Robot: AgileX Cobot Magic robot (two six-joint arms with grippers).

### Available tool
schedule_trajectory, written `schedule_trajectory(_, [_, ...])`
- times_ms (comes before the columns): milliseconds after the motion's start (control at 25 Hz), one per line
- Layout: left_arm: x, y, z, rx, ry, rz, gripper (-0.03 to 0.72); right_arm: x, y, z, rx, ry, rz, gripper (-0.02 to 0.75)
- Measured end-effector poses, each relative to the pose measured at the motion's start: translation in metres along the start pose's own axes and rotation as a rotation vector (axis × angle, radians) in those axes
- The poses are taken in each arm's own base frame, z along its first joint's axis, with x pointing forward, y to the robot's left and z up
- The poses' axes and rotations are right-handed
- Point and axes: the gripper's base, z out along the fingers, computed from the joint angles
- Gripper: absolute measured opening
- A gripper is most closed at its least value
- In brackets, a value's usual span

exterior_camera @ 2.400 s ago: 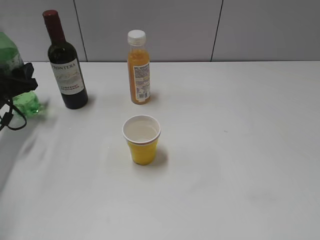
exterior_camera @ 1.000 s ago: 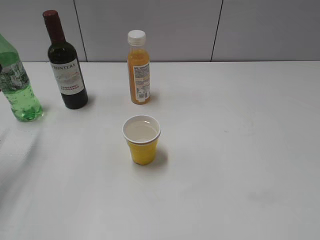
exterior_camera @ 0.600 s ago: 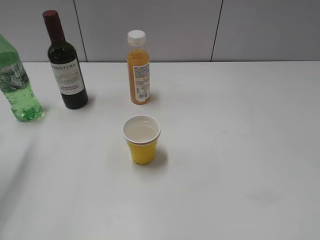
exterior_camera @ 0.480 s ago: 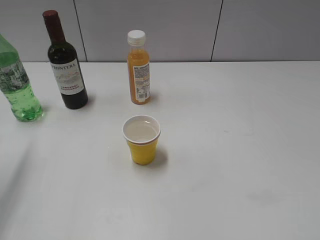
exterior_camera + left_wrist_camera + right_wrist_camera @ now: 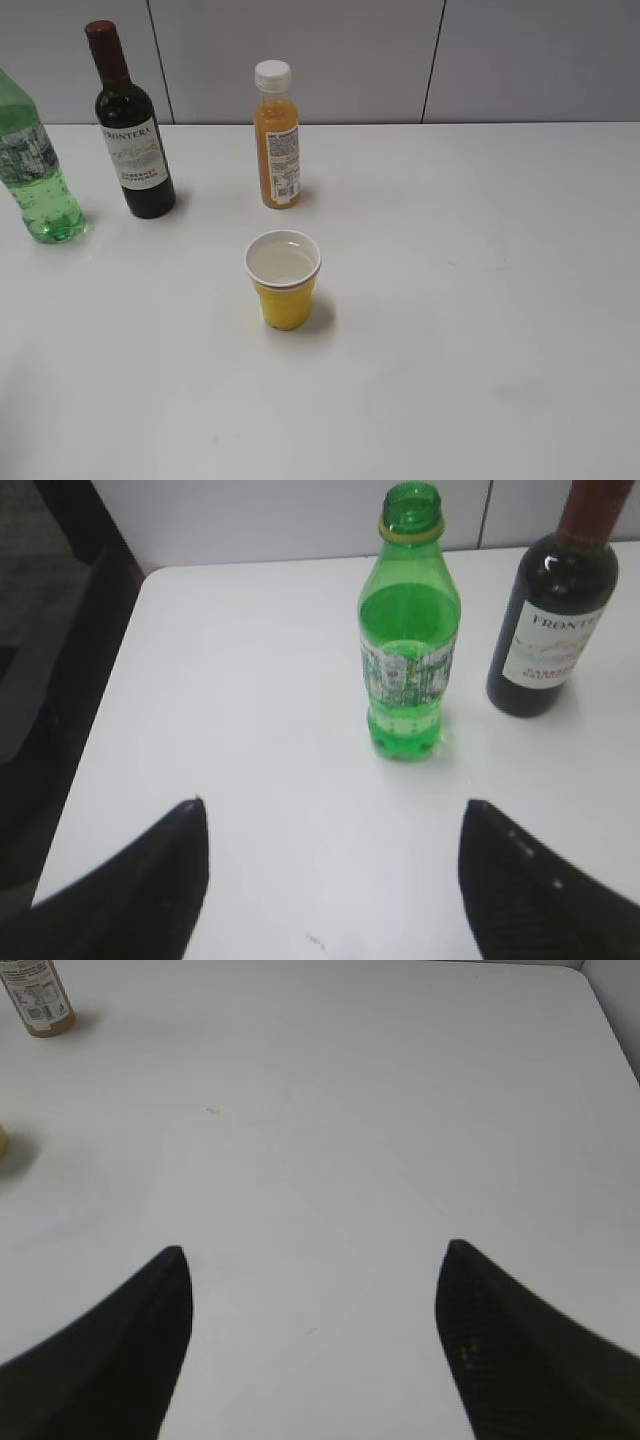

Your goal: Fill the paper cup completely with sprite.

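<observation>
At the far left edge of the white table [image 5: 480, 300], near its back, stands the sprite [image 5: 33, 170], a green translucent bottle, upright and uncapped, with clear liquid reaching about to its shoulder. In the left wrist view it sits just beyond the left gripper [image 5: 335, 820], whose two dark fingers [image 5: 150, 880] are spread wide with nothing between them; the bottle is apart from both fingers and stands free on the table, not far from the left edge that drops off to a dark floor.

Just right of the sprite, along the back edge, is a dark wine bottle [image 5: 130, 140] with a red-capped neck and a white label, upright and close beside the green bottle without touching it. Further right along the back stands an orange juice bottle [image 5: 277, 135] with a white cap.

In front of the juice bottle, toward the middle of the table, is the paper cup [image 5: 284, 280], yellow outside, white inside, upright. It holds a pale liquid that seems to sit a little below the rim, though the level is hard to judge from this angle.

On the right, the right gripper [image 5: 310, 1280] hangs over bare table near the right edge, its fingers likewise spread apart and grasping nothing.
</observation>
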Motion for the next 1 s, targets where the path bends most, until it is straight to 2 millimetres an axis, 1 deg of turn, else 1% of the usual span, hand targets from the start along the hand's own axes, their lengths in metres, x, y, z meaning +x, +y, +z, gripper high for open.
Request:
schedule_trajectory(160, [0.000, 0.000, -0.041, 0.004, 0.057, -0.003, 0.591, 0.000, 0.000, 0.000, 0.000, 0.000, 0.000, 0.585])
schedule_trajectory(320, [0.015, -0.004, -0.076, 0.040, 0.076, -0.011, 0.595, 0.000, 0.000, 0.000, 0.000, 0.000, 0.000, 0.585])
schedule_trajectory(520, [0.036, -0.008, -0.114, 0.065, 0.021, 0.000, 0.595, 0.000, 0.000, 0.000, 0.000, 0.000, 0.000, 0.585])
schedule_trajectory(880, [0.072, -0.011, -0.162, 0.058, -0.102, 0.032, 0.593, 0.000, 0.000, 0.000, 0.000, 0.000, 0.000, 0.585])
schedule_trajectory(1000, [0.084, -0.012, -0.177, 0.051, -0.173, 0.035, 0.593, 0.000, 0.000, 0.000, 0.000, 0.000, 0.000, 0.585])
